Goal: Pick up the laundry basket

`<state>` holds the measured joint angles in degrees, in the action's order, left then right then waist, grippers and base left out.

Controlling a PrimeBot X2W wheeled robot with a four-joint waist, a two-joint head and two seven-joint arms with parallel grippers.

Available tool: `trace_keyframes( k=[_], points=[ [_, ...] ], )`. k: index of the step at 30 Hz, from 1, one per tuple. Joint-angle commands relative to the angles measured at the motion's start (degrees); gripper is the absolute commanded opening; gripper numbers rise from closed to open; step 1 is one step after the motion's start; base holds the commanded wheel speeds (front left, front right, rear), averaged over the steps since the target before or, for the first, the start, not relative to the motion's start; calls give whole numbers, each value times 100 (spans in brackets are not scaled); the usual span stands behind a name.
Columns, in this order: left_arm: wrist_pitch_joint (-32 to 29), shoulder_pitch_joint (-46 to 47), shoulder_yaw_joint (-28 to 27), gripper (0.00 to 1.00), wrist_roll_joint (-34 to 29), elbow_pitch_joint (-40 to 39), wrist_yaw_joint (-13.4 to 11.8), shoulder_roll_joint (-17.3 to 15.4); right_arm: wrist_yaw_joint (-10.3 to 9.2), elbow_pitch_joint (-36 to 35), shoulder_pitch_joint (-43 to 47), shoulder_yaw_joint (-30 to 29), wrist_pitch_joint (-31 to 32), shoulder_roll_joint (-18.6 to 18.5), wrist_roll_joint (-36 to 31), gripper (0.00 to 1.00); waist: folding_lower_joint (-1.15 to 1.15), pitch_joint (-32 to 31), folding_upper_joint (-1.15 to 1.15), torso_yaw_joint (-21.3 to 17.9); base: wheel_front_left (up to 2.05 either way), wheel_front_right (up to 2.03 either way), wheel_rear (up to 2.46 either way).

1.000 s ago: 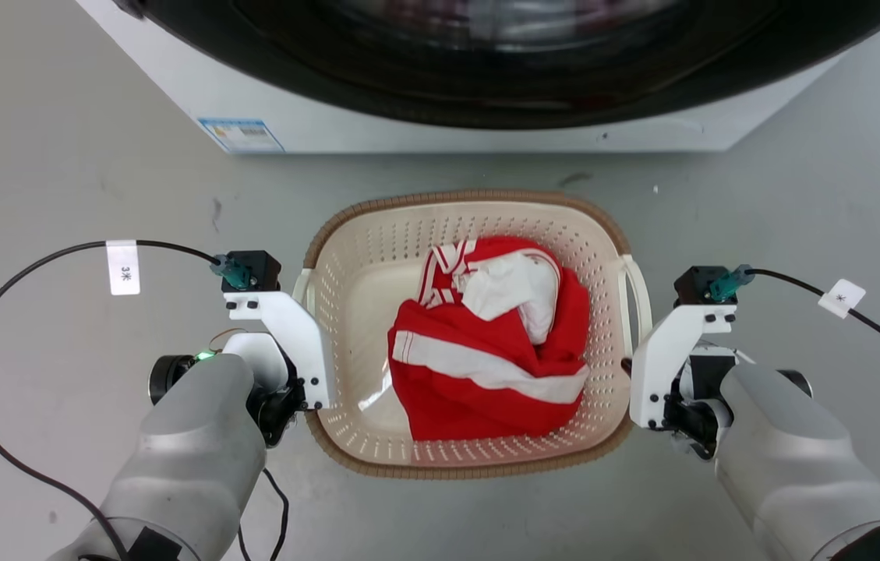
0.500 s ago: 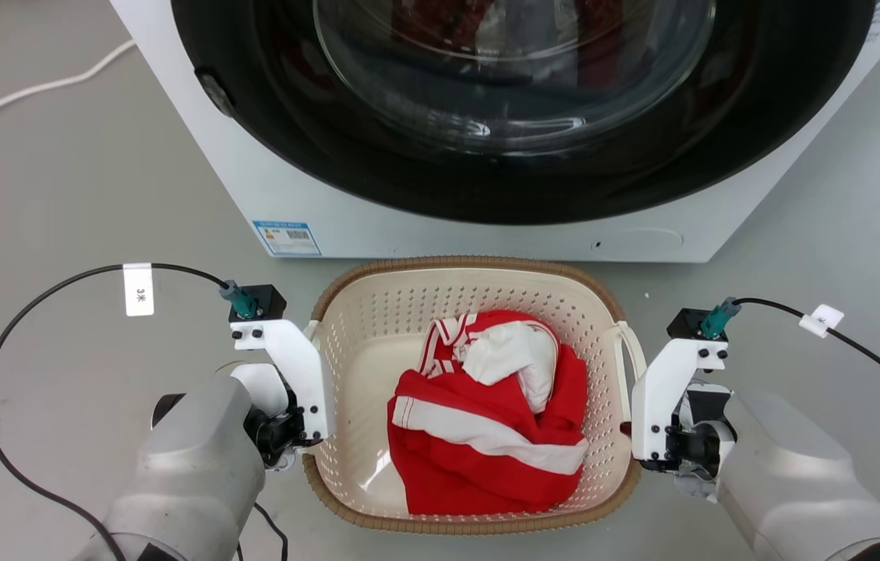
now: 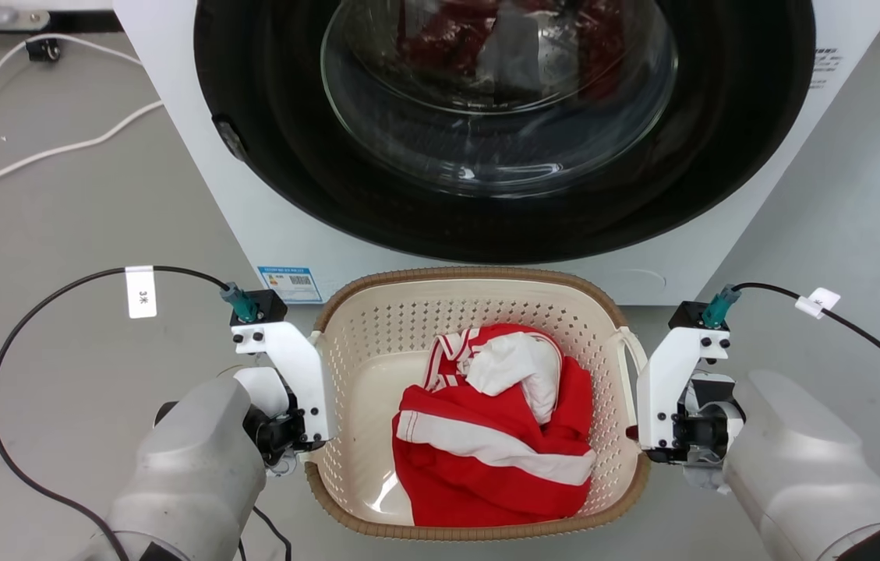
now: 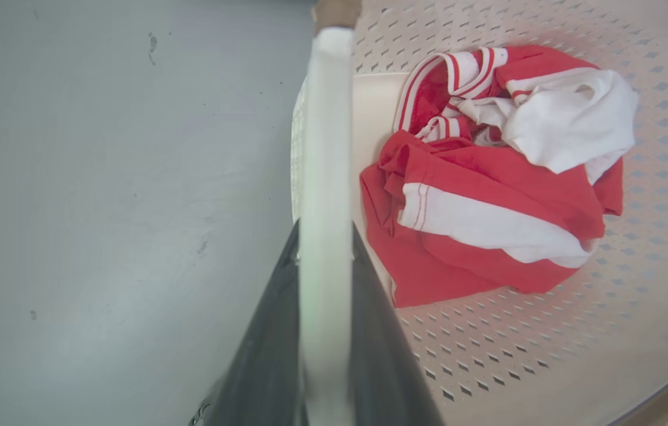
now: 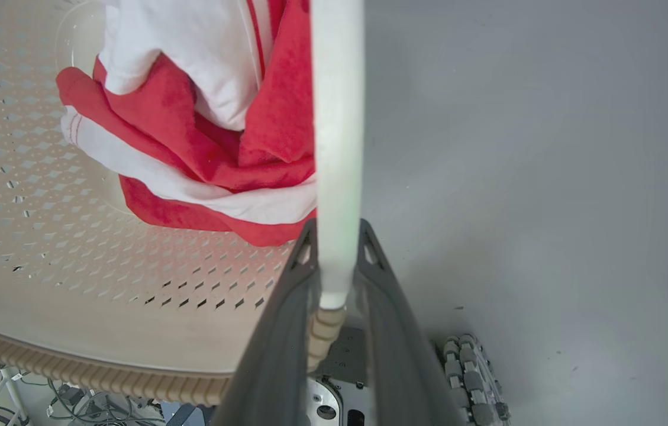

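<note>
Head view: the laundry basket (image 3: 478, 308) is just before the washer (image 3: 174, 156); a cable tag (image 3: 141, 292) left of it reads "3米". Left wrist view: the left gripper (image 4: 325, 236) has narrow jaws clamping a white handle (image 4: 325, 118). Right wrist view: the right gripper (image 5: 338, 236) likewise.

The cream perforated laundry basket (image 3: 377, 366), brown-rimmed, is upright just before the washer (image 3: 174, 117), red-and-white clothing (image 3: 486, 460) inside.

laundry basket (image 3: 393, 335): just before the washing machine (image 3: 178, 132), between both grippers
inside: crumpled red and white garment (image 3: 486, 452)
left gripper (image 3: 303, 440): at the left side handle
right gripper (image 3: 642, 444): at the right side handle
floor (image 3: 81, 234): grey, white cable (image 3: 73, 144) at left
</note>
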<state>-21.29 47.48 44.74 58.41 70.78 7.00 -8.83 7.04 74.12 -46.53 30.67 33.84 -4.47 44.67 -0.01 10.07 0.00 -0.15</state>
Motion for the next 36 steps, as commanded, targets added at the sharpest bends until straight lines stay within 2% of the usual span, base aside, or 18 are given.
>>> trace_keyframes(
  k=[1, 20, 31, 36],
  points=[
    [-13, 30, 32, 0, 64, -80, 87, 196, 82, -56, -50, -40, 80, 142, -11, 0, 1, -112, 0, -9, 0, 0, 0],
    [-202, -583, 264, 0, 374, -57, 86, 265, 81, -55, 480, -650, 679, 217, -463, 0, 1, -907, 0, -110, 0, 0, 0],
    [-287, -725, 365, 0, 522, -81, 87, 286, 82, -55, 512, -997, 810, 241, -783, 0, 1, -957, 0, -94, 0, 0, 0],
    [-262, -705, 412, 0, 576, -104, 87, 289, 82, -54, 446, -957, 818, 246, -721, 0, 1, -945, 0, -83, 0, 0, 0]
  ],
)
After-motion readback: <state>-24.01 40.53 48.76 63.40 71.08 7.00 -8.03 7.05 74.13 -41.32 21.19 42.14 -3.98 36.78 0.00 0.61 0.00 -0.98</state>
